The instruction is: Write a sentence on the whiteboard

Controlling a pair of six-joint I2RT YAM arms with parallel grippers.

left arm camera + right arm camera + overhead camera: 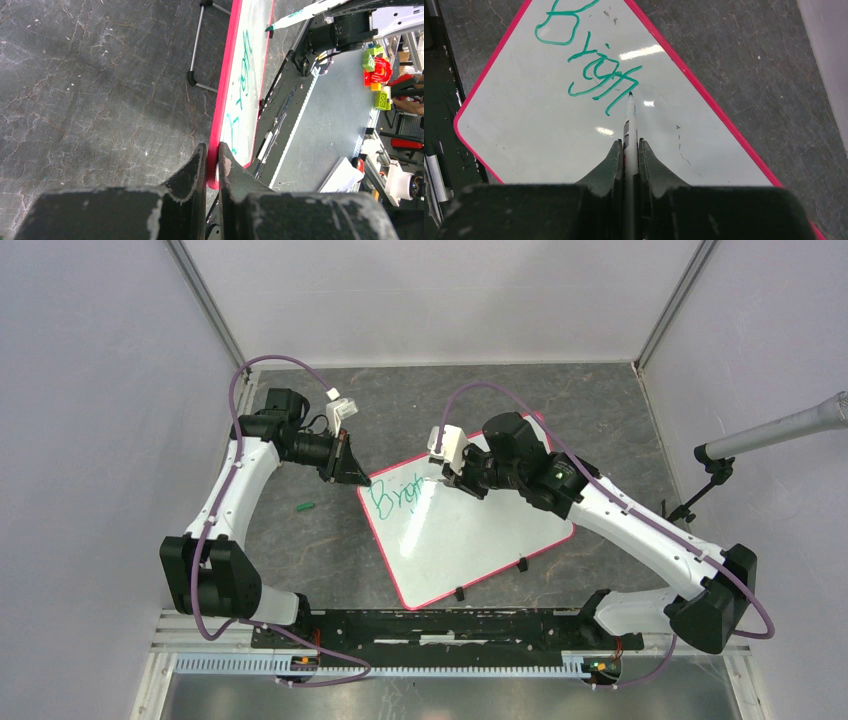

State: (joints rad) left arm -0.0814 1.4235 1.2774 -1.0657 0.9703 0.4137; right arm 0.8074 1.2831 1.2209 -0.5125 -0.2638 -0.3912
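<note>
The whiteboard (470,530) lies tilted on the dark table, white with a red-pink rim. Green lettering (397,496) reading "Brigh" runs along its upper left; the lettering also shows in the right wrist view (589,65). My left gripper (352,474) is shut on the board's left corner rim (216,150). My right gripper (452,478) is shut on a white marker (629,130), whose green tip (630,94) is just off the board at the end of the lettering. The marker tip also shows in the left wrist view (295,17).
A green marker cap (306,506) lies on the table left of the board. Two black clips (521,564) sit on the board's near edge. A microphone boom (780,430) reaches in from the right. Grey walls enclose the table.
</note>
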